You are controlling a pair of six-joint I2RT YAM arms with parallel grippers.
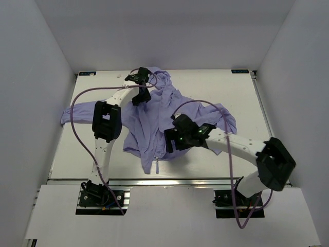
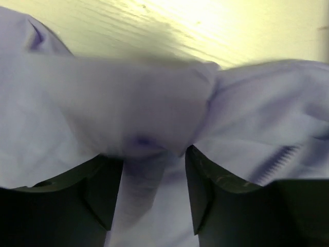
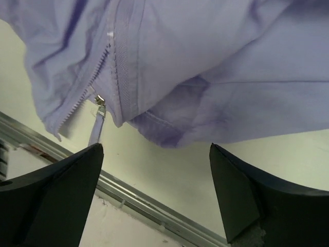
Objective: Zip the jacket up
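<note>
Top external: 1 jacket (image 1: 151,121) on 1 table (image 1: 216,87).

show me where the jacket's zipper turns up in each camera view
top: zipper at the jacket's near tip, low centre.
left wrist: a short run of teeth, lower right.
right wrist: teeth and pull, upper left.
shared landmark: the pale table under the purple cloth.

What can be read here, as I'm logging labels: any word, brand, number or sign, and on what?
No legible text in any view.
Two teal strips at the far corners of the table: too small to read.
The jacket: no print or label shows.
</note>
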